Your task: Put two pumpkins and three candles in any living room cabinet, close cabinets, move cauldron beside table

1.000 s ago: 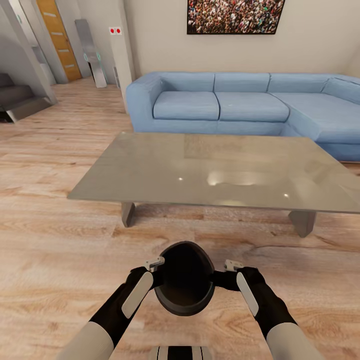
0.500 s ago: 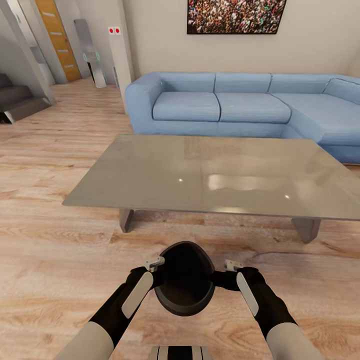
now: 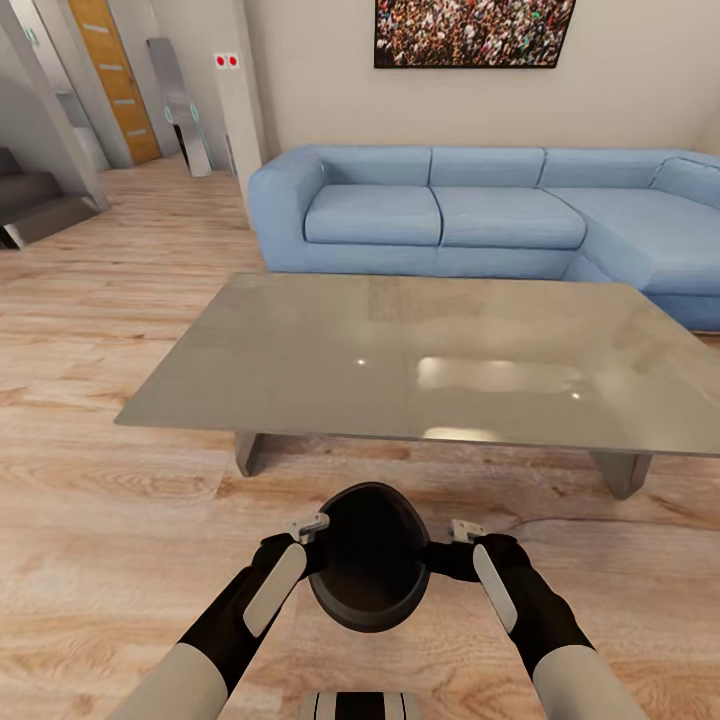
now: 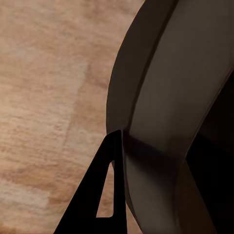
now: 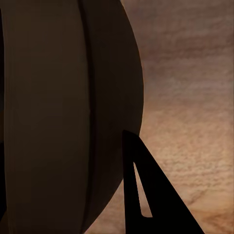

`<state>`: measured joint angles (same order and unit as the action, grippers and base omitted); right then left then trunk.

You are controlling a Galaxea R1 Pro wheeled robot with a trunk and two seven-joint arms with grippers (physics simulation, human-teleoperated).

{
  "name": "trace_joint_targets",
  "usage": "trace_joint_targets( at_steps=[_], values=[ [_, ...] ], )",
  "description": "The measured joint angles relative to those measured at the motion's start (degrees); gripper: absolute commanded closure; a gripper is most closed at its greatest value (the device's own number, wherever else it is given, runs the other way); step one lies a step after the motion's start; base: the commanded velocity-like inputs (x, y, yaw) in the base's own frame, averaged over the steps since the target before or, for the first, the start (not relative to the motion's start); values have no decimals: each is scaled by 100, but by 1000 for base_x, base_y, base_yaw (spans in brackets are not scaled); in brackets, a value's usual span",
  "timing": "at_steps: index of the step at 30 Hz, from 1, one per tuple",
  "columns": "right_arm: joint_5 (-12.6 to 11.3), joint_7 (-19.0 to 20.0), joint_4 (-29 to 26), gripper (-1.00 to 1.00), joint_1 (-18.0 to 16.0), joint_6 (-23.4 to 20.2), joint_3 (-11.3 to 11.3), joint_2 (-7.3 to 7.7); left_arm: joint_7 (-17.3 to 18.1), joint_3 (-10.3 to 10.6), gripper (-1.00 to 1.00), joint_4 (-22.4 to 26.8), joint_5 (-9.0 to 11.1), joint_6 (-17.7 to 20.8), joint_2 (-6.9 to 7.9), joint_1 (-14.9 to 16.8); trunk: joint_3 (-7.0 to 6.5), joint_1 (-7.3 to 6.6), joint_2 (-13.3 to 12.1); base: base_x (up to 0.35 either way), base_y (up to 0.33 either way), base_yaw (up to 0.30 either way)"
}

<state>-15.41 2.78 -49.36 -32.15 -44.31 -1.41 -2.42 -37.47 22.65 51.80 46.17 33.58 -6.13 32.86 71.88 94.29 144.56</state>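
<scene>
While both arms carry the cauldron (image 3: 368, 557) out in front of the trunk, the job is simple to say and fussy to do: bring it down beside the table (image 3: 420, 360) without letting it roll or tip. The left gripper (image 3: 300, 545) presses one flank and the right gripper (image 3: 465, 548) the opposite one, each clamped against the pot's side, so the hold looks like a squeeze between two arms, not a hook on a rim. My advice is to keep the two arms moving as one, level and at the same pace, because any drift apart would likely let the pot slip. It sits near the table's front edge, over the plank floor (image 3: 100, 520), about midway between the table's two slab legs. Lowering it straight to the floor there, short of the edge and clear of both legs, should satisfy "next to"; letting go should wait until the pot bears on the boards. As for the pot itself: matte black, round-bellied, its wide mouth turned up toward the head camera and dark inside. In the left wrist view its wall (image 4: 165, 97) curves past a fingertip (image 4: 105, 195) with a raised band along it; the right wrist view gives the same smooth dark belly (image 5: 63, 112).
</scene>
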Motion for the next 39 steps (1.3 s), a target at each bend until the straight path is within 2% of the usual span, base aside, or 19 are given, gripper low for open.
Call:
trace_joint_targets(
  at_steps=[6,13,23,39],
  values=[
    [-9,-2,0,100,0,-1,-2,1,-10,0,100,8,0,7,0,0,0,0,0,1,0,0],
    [-2,-2,1,100,1,-5,0,0,0,-1,100,-3,0,6,0,0,155,19,9,0,0,0],
    [-15,-2,0,100,0,0,-2,1,-20,1,100,15,1,13,0,0,155,18,10,5,0,0],
    [-18,-2,-1,100,0,0,-2,2,-24,1,100,18,2,16,0,0,155,15,10,140,6,0]
  ],
)
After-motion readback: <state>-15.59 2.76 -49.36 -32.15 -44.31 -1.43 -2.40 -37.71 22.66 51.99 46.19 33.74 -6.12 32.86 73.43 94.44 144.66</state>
